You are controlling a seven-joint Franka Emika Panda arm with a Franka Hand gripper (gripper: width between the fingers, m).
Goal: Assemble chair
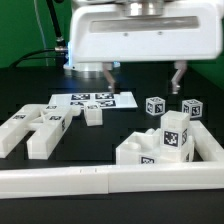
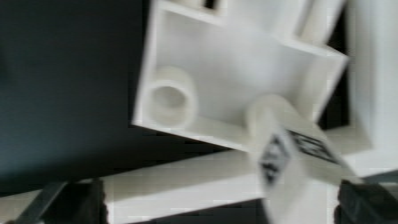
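The hand (image 1: 143, 86) hangs spread and empty over chair pieces (image 1: 148, 150) whose square black-and-white tags (image 1: 175, 132) seem pure pattern.

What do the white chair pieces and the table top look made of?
The chair pieces: probably moulded plastic, matte white; even colour, blocky edges, no grain. The slab has a clean round recess, which fits that. The table top: black, dull, hardly reflective; mat or painted board, I cannot tell.
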